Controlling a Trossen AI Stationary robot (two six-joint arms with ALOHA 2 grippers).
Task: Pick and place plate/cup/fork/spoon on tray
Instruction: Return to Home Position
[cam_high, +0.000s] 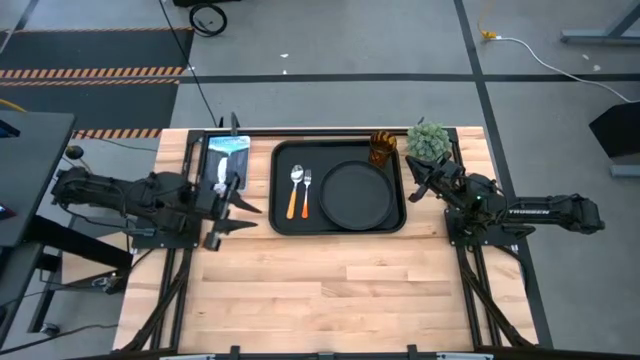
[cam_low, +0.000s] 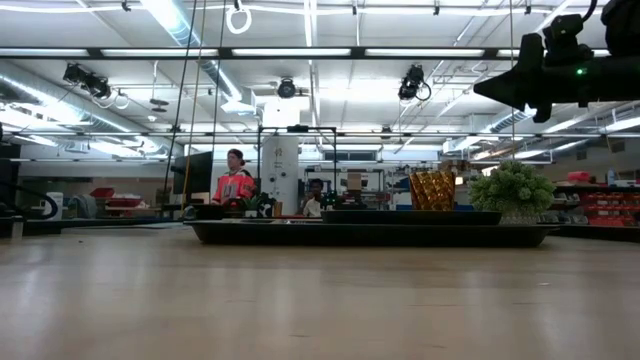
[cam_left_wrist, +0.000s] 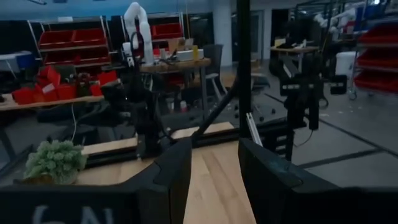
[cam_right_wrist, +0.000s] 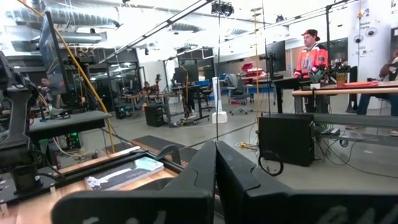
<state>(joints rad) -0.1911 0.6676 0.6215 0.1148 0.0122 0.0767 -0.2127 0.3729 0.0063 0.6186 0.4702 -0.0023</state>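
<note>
**Cup sits just beside the right hand, at the tray's far corner**

The plate (cam_high: 355, 193), fork (cam_high: 306, 194) and spoon (cam_high: 295, 190) already lie inside the tray (cam_high: 284, 222). The cup (cam_high: 382, 148) stands at the tray's far right corner; whether it rests on the rim or just beyond it cannot be told. The right hand (cam_high: 413, 192), fingers pressed together, hovers near that corner, so the cup lies a little ahead and inward of it. The left hand (cam_high: 243, 216), fingers spread, waits off the tray's opposite side, much farther from the cup.

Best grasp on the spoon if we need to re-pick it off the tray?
Grip the spoon by its orange handle, coming straight down. It lies flat on the tray, bowl toward the far rim, close beside the fork, so close across the handle's width, probably carefully.
</note>
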